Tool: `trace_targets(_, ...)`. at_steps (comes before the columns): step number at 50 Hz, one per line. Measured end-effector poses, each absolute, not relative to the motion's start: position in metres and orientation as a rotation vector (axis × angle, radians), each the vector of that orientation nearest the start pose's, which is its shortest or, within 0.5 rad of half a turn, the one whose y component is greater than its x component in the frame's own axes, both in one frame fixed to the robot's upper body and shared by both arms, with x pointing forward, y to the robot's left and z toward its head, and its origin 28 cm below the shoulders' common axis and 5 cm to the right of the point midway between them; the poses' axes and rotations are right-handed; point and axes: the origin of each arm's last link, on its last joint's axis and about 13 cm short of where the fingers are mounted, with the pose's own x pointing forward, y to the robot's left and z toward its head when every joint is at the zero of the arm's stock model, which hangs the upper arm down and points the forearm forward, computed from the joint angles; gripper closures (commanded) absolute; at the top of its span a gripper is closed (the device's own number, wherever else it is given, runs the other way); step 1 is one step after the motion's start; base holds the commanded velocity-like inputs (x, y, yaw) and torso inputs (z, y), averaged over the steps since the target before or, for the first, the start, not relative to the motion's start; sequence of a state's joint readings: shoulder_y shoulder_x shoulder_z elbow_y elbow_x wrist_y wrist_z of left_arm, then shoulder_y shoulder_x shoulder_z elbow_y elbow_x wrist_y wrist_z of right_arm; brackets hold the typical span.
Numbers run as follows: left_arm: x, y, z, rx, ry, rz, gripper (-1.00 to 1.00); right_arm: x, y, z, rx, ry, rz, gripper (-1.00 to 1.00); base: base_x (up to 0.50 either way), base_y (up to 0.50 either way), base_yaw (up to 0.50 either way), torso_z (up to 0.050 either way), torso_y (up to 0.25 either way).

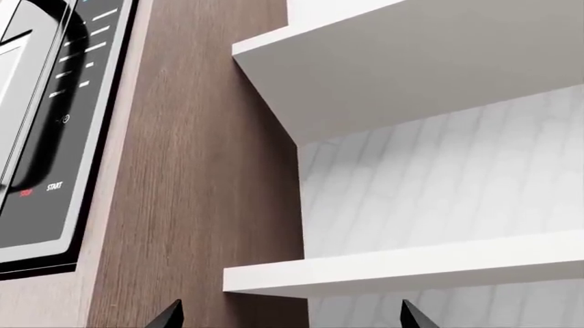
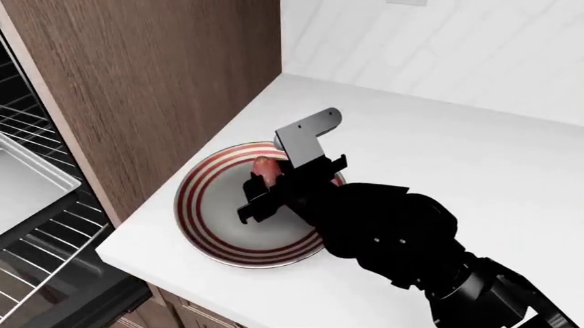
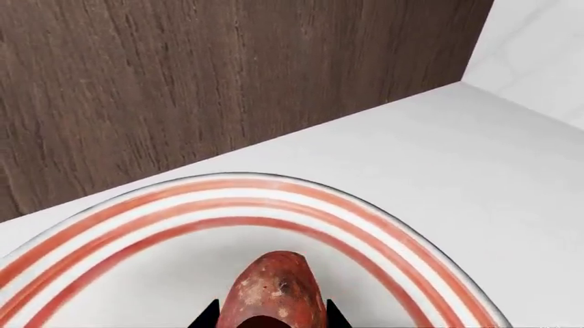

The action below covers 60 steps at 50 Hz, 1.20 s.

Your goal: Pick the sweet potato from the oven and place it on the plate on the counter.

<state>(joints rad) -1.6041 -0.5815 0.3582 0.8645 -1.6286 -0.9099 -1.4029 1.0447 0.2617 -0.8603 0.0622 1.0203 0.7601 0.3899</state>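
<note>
At lower centre of the head view, the right gripper is clamped around the sweet potato, a mottled reddish tuber with a tapered end, over the red-ringed plate; the white counter stretches beyond.

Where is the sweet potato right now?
In the head view, the sweet potato sits between the right gripper fingers, over the plate on the counter, beside the wooden cabinet wall.

Plate grey in centre, red and white rings round rim; sweet potato reddish-pink, speckled; counter plain white; tall panel at left brown wood grain; right gripper black; oven interior dark, tray grey
</note>
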Motion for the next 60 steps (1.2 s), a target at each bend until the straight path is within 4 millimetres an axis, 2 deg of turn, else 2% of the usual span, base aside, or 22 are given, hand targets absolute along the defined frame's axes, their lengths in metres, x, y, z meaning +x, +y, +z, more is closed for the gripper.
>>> trace_targets(52,0.1440,0.1805,0.3720,0.026,-0.802,-0.076,-1.00,0.3131,-0.0051,0.1787,-0.157,0.287,0.572,1.00,0.00,0.00,0.00,0.000,0.000)
trace_targets(53,0.1440,0.1804,0.3720,0.026,-0.802,-0.076,-1.00,0.3131,-0.0052,0.1785,-0.157,0.288,0.571,-1.00,0.00,0.00,0.00,0.000,0.000)
trace_targets(60,0.1439,0.1803,0.3717,0.025,-0.802,-0.076,-1.00,0.3139,-0.0056,0.1785,-0.165,0.289,0.567,-1.00,0.00,0.00,0.00,0.000,0.000)
